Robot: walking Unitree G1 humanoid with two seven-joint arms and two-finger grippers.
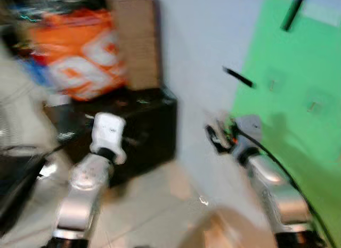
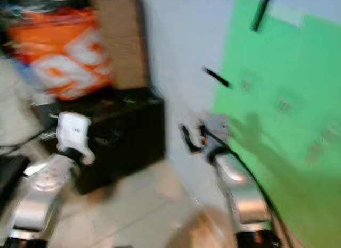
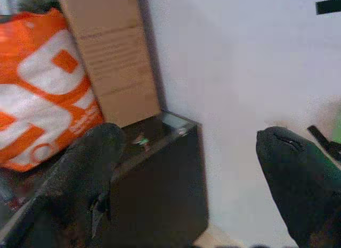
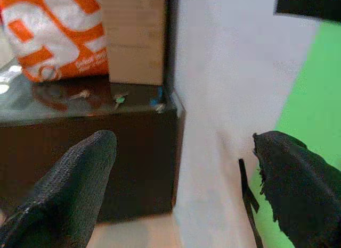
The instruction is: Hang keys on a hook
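Note:
A small bunch of keys (image 4: 120,99) with a green tag lies on the glossy top of a low black cabinet (image 1: 144,131), next to a second key (image 4: 80,94). The keys also appear in the left wrist view (image 3: 141,140). On the wall to the right is a green panel (image 1: 287,115) with small hooks (image 1: 313,106). My left gripper (image 3: 192,147) is open and empty, held before the cabinet. My right gripper (image 4: 184,147) is open and empty too, raised near the white wall beside the green panel's edge. Both head views are blurred.
An orange and white bag (image 1: 80,51) and a tall cardboard box (image 1: 136,40) stand on the cabinet. A black strip (image 1: 238,76) is fixed to the white wall. Pale tiled floor (image 1: 160,205) lies in front. Dark objects sit at the far left.

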